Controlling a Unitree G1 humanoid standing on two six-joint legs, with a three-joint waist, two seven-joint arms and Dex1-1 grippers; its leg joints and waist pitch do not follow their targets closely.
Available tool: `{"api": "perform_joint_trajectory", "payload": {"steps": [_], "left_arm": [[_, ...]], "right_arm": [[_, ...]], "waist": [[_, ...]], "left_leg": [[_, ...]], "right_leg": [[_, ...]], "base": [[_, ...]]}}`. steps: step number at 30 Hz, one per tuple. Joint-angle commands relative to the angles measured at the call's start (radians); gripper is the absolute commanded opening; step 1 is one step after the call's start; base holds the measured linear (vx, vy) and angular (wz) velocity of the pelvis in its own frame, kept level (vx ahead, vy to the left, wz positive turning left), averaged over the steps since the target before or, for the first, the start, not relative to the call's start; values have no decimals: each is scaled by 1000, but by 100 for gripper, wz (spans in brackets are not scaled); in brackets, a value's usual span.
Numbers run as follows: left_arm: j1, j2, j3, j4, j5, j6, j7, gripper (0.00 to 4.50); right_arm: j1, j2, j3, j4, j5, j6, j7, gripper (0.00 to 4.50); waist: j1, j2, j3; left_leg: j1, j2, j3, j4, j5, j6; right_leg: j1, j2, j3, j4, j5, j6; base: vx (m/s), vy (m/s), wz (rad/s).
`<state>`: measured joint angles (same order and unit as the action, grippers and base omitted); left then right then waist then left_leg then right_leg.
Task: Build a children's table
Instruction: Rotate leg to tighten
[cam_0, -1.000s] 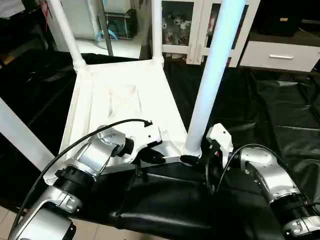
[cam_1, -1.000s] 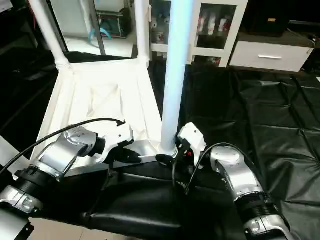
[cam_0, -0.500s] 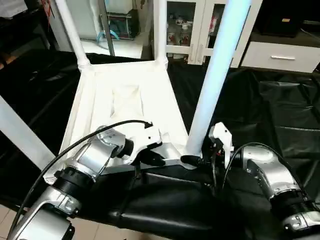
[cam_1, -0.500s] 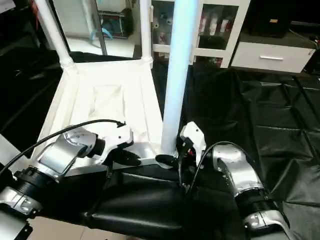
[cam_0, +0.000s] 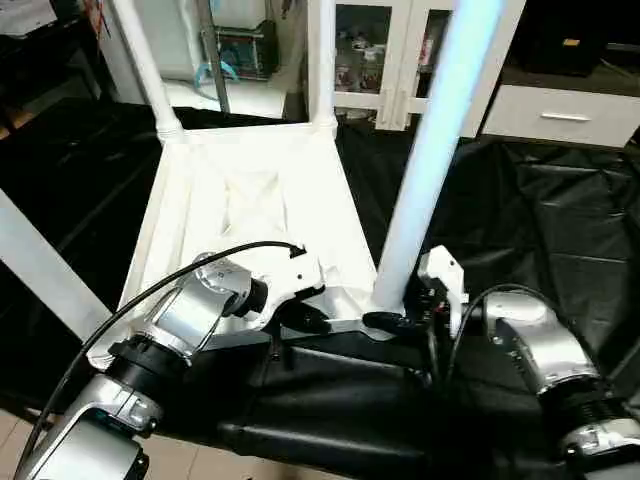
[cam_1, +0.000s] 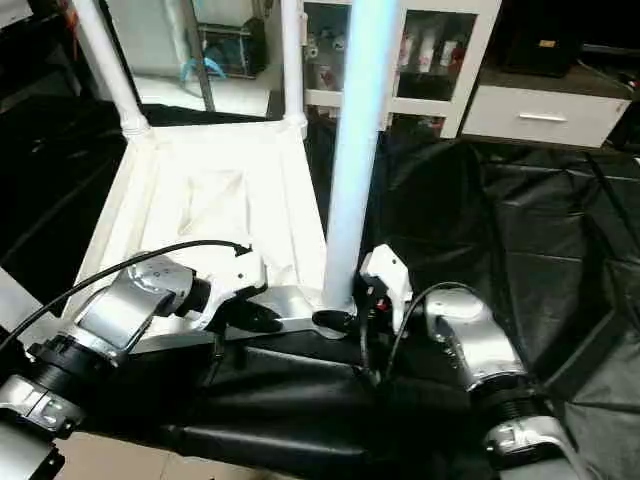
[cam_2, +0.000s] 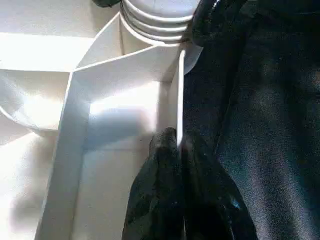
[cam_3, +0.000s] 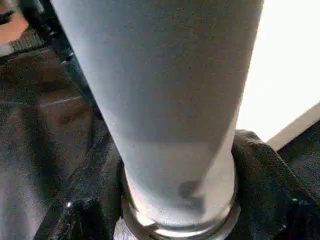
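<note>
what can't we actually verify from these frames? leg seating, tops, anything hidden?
- Near right leg: top cut off by both eye views' upper edge.
- Its thread seating: right wrist view shows the base collar up close, engagement not visible.
- Near left leg: socket hidden behind the left forearm.
- Right hand: contact with the leg unclear.

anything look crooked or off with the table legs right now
Nothing stands out. The tabletop lies underside up on the black sheet, with legs standing at its corners. The near right leg sits in its socket, leaning slightly with the view. The left pincer is pinched on the top's near rim.
</note>
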<state>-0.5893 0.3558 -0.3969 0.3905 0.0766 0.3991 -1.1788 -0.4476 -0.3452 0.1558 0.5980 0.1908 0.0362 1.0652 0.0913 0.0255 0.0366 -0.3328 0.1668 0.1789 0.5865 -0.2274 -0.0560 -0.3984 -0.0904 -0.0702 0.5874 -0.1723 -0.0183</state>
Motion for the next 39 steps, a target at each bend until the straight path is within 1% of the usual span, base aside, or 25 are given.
{"api": "perform_joint_trajectory", "payload": {"steps": [1,2,3,5,6,7,8,10,11,12,14,17,19,21,22,23,26,28,29,31,33,34,35,37,39], "left_arm": [[30,-24,-52,49,13,31,13,0],[7,-59,-24,100,13,21,74,0],[-12,-77,-15,134,17,14,104,0],[-33,-96,-8,170,23,8,137,0],[-33,-96,-8,170,23,8,137,0],[-49,-115,2,197,24,13,167,0],[-65,-133,11,222,28,11,201,0],[-100,-170,28,280,34,-1,263,0],[-117,-188,35,310,42,-16,298,0],[-130,-199,39,333,46,-32,315,0],[-152,-225,51,374,51,-55,359,0],[-158,-239,51,393,53,-66,373,0],[-160,-245,52,400,52,-70,372,0],[-167,-252,55,424,53,-82,372,0],[-167,-252,55,424,53,-82,372,0],[-168,-250,52,433,54,-87,363,0],[-162,-242,50,436,55,-95,355,0],[-156,-235,49,432,57,-98,348,0],[-153,-231,48,430,57,-101,342,0],[-148,-225,44,431,60,-115,329,0],[-148,-224,42,435,61,-123,323,0],[-149,-223,40,438,62,-129,317,0],[-149,-224,41,440,60,-133,316,0],[-151,-226,42,446,59,-143,314,0],[-153,-232,41,456,60,-163,315,0]], "right_arm": [[-28,21,-27,48,-35,8,-142,269],[-32,71,-62,69,-42,34,-288,269],[-30,104,-84,67,-41,56,-373,269],[-28,140,-106,63,-43,80,-466,269],[-28,140,-106,63,-43,80,-466,269],[-30,156,-105,66,-70,83,-541,268],[-32,176,-113,71,-85,88,-613,268],[-44,224,-134,94,-110,100,-771,268],[-49,251,-147,106,-120,109,-854,268],[-54,268,-155,111,-130,119,-909,268],[-58,309,-185,115,-173,139,-1116,268],[-50,324,-199,90,-222,102,-1269,267],[-52,324,-199,77,-241,79,-1305,267],[-72,330,-215,97,-225,79,-1322,267],[-72,330,-215,97,-225,79,-1322,267],[-79,335,-202,110,-215,79,-1290,267],[-71,340,-177,96,-218,64,-1265,267],[-55,340,-170,64,-208,37,-1235,267],[-42,338,-173,39,-198,20,-1220,302],[-11,321,-171,-24,-198,5,-1207,323],[2,310,-168,-49,-201,7,-1203,340],[22,293,-172,-94,-207,23,-1209,347],[36,282,-172,-121,-214,33,-1212,357],[79,259,-174,-204,-219,62,-1198,357],[135,238,-173,-290,-215,60,-1161,357]], "waist": [[0,-3,-45],[-8,-6,-41],[-11,2,-39],[-26,5,-39],[-30,2,-38],[-33,5,-37],[-36,2,-37],[-40,1,-37],[-42,-8,-37],[-41,-7,-38],[-41,1,-39],[-40,0,-44],[-36,1,-48],[-35,0,-50],[-35,0,-50],[-33,3,-56],[-30,6,-57],[-30,6,-56],[-29,7,-53],[-29,8,-52],[-25,8,-53],[-23,3,-52],[-19,4,-52],[-10,4,-51],[-3,8,-51]], "left_leg": [[-11,60,-16,-72,-129,79],[-10,56,-22,-77,-197,43],[-7,56,-22,-79,-219,32],[-4,51,-30,-85,-278,-3],[-5,50,-31,-86,-289,-5],[-4,51,-33,-86,-304,-3],[1,48,-29,-83,-307,-2],[-5,47,-32,-86,-299,-5],[-5,47,-32,-87,-301,-4],[-2,47,-32,-87,-302,-5],[-4,48,-33,-89,-301,-5],[-2,49,-30,-91,-277,-16],[-3,50,-23,-87,-229,-8],[-7,48,-20,-84,-191,10],[-7,48,-20,-84,-191,10],[-11,48,-21,-79,-138,28],[-15,48,-19,-71,-67,66],[-15,49,-18,-71,-68,79],[-14,51,-17,-73,-90,76],[-13,53,-17,-76,-121,67],[-10,55,-18,-75,-111,61],[-11,54,-17,-75,-100,61],[-5,54,-14,-72,-94,65],[-9,54,-14,-73,-95,71],[-1,56,-12,-72,-103,72]], "right_leg": [[48,-69,45,-60,-188,-277],[51,-70,44,-72,-316,-233],[48,-70,45,-75,-352,-222],[45,-67,42,-88,-460,-164],[43,-66,41,-91,-474,-153],[41,-68,41,-94,-494,-142],[32,-65,42,-99,-508,-137],[34,-65,41,-99,-514,-128],[32,-64,40,-102,-528,-116],[29,-65,41,-102,-532,-115],[28,-66,42,-102,-516,-113],[29,-63,45,-95,-416,-126],[30,-59,49,-79,-268,-169],[36,-59,48,-71,-186,-195],[36,-59,48,-71,-186,-195],[44,-61,47,-58,-108,-216],[49,-64,46,-50,-19,-247],[49,-65,46,-52,-26,-254],[48,-66,46,-56,-59,-253],[48,-65,47,-60,-97,-243],[46,-63,47,-58,-84,-240],[47,-62,47,-55,-70,-242],[43,-61,49,-55,-57,-241],[47,-61,49,-57,-62,-232],[40,-60,50,-59,-61,-227]], "base": [[0,0,0],[0,0,0],[0,0,0],[-53,-6,-3],[-51,-7,-3],[0,0,0],[0,0,0],[0,0,0],[0,0,0],[0,0,0],[0,0,0],[0,0,0],[0,0,0],[0,0,0],[0,0,0],[0,0,0],[0,0,0],[0,0,0],[0,0,0],[0,0,0],[0,0,0],[0,0,0],[0,0,0],[0,0,0],[0,0,0]]}}
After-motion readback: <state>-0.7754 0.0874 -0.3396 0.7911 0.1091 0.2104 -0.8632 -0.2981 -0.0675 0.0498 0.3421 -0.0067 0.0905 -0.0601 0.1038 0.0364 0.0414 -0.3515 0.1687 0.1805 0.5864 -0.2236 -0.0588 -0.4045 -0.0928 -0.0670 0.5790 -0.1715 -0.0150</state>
